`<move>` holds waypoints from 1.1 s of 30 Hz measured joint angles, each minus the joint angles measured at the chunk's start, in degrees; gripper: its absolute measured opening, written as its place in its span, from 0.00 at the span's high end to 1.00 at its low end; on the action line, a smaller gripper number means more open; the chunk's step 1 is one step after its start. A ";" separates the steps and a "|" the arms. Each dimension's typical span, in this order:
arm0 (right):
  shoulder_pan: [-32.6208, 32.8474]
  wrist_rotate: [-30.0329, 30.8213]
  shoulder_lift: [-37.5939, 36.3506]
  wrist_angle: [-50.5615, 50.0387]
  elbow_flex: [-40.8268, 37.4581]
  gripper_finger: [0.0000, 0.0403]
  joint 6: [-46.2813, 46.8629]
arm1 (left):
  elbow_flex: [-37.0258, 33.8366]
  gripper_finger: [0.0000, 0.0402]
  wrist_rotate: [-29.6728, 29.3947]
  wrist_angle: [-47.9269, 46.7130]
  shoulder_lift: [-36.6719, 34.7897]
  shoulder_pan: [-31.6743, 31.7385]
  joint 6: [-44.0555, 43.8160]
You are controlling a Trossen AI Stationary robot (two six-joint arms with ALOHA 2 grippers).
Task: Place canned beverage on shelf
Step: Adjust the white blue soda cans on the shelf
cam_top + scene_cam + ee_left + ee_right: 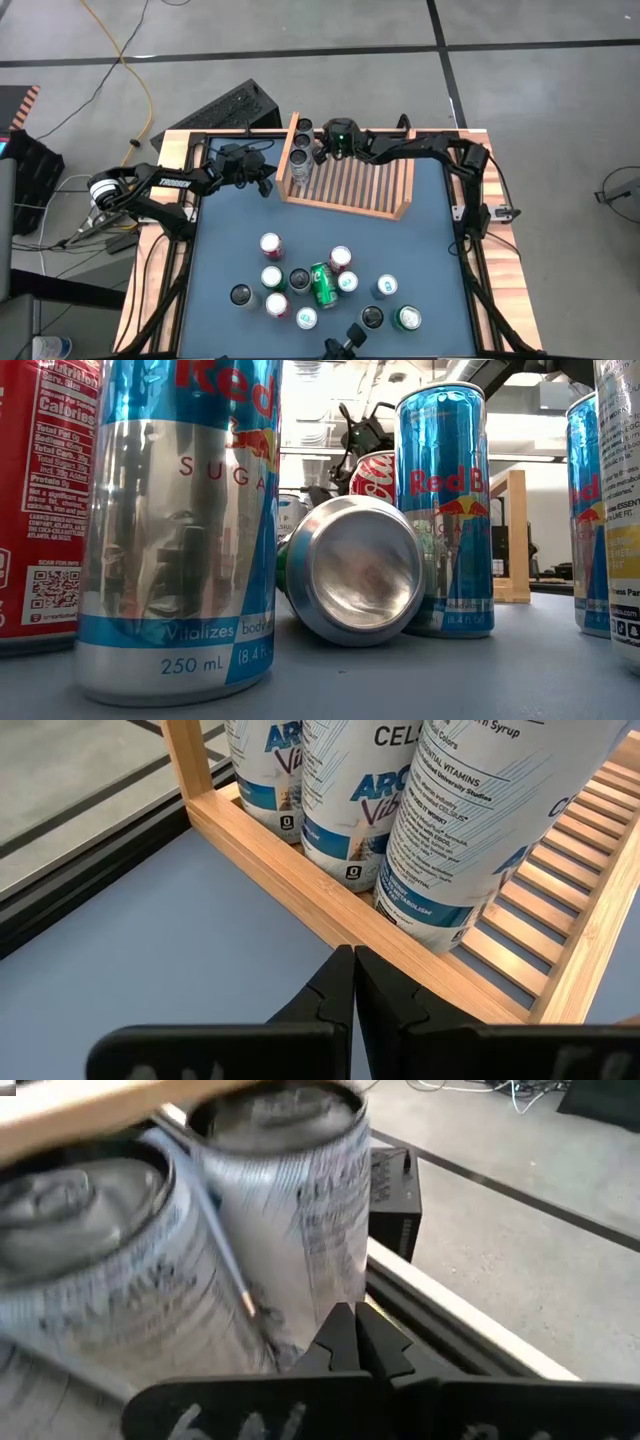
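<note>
The light wooden shelf (pixel 350 185) lies flat at the table's far middle. Three white cans (pixel 300 157) stand in a row along its left side, bases on the slats; they also show in the left wrist view (pixel 470 830). My left gripper (pixel 266 184) is shut and empty just outside the shelf's left rim (pixel 300 880), fingertips (pixel 353 970) pointing at it. My right gripper (pixel 322 148) is shut at the shelf's far left corner, close to the cans (pixel 290 1210). Several more cans stand on the near part of the table (pixel 300 280). My left gripper's shut fingertips stand right at the shelf's left rim (pixel 345 925), coming level from the table's left. I cannot tell whether they touch it. My right gripper's shut fingertips (pixel 352 1330) are close against a white can's side (pixel 300 1270). I cannot tell whether they touch it.
A green can (pixel 323 285) lies on its side among the standing cans, its base facing the low view (pixel 355 570). Blue and silver cans (pixel 180 520) and a red can (pixel 40 490) stand close to the low camera. Bare blue table (pixel 230 225) lies between the shelf and the cans.
</note>
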 joint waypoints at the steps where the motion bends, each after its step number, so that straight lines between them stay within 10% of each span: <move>1: -0.05 -0.18 0.00 -0.03 0.20 1.00 0.00 | 0.00 1.00 0.00 0.00 0.00 0.01 0.09; 33: -1.17 -5.46 3.32 -6.28 3.04 1.00 5.68 | 0.02 1.00 -0.44 0.00 0.02 0.00 0.44</move>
